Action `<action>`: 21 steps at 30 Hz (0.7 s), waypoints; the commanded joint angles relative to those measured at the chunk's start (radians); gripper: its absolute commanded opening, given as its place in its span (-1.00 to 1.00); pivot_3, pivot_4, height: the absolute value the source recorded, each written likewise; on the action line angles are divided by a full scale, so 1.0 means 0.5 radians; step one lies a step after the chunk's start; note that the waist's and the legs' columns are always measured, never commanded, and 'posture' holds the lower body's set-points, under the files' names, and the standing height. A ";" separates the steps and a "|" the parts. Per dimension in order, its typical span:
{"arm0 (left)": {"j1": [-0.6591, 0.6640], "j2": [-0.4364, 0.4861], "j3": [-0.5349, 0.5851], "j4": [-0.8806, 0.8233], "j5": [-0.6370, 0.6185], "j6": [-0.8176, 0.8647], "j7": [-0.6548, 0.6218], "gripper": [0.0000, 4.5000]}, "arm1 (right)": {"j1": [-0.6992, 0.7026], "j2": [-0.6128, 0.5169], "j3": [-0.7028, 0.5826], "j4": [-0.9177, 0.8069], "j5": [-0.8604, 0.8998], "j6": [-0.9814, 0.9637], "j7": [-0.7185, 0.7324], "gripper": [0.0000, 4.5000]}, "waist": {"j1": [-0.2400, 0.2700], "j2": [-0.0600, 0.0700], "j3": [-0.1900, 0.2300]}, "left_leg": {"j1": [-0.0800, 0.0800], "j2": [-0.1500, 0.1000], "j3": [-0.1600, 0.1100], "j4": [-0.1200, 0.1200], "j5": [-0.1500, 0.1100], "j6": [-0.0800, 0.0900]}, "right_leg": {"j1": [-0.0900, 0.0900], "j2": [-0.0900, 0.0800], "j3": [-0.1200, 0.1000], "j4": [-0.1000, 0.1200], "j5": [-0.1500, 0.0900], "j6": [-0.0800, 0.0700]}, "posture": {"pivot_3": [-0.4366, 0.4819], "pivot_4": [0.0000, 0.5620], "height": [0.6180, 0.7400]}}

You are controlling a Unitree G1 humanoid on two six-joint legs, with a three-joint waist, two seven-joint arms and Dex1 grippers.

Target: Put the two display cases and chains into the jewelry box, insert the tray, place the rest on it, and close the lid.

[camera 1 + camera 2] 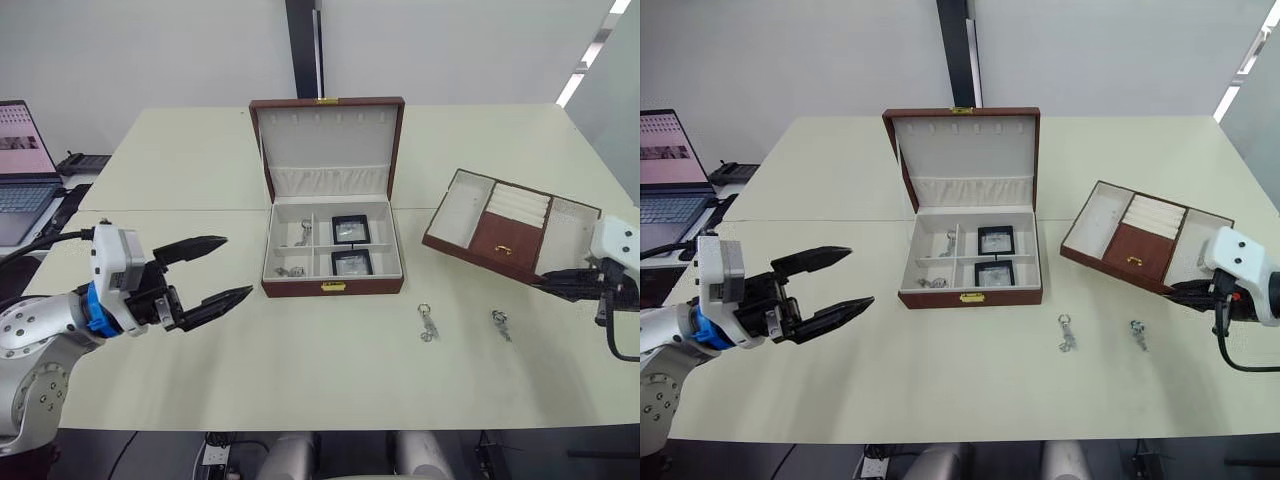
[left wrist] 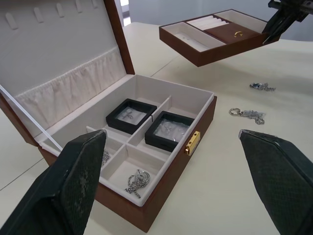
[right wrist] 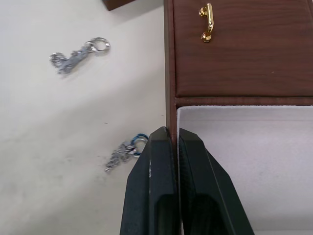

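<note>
We find the box (image 1: 333,245) open near the middle of the table (image 1: 330,380), its lid (image 1: 327,140) standing upright at the far side. Both cases (image 1: 351,229) lie in the right-hand compartments, one behind the other, and the chains (image 2: 137,180) lie in the left-hand compartments, so we judge the first step complete. The tray (image 1: 510,228) is to the right of the box, toward the table's right edge, and appears lifted and tilted off the surface. Our right gripper (image 3: 172,142) is clamped on the tray's near wall, one finger outside the rim and one inside the cream side compartment. Our left gripper (image 1: 212,270) hovers over the table's left portion, well apart from the box, with its fingers spread wide and holding nothing. The two trinkets (image 1: 427,322) lie on the bare table between the box and the near edge, to the right of the clasp (image 1: 333,286), the second (image 1: 500,323) further right. We judge the current step to be carrying the tray to the box. Remaining: seat the tray in the box, place both trinkets on it, and close the lid.
</note>
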 commanded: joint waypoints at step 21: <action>0.014 0.087 0.053 0.089 0.108 -0.086 -0.067 1.00 | -1.360 0.441 1.269 -0.124 -0.089 0.362 -0.035 -0.98 | -0.008 -0.007 0.005 | -0.011 0.001 -0.003 0.001 0.000 0.000 | -0.012 0.000 -0.002 0.000 0.000 0.000 | -0.05 -0.47 1.00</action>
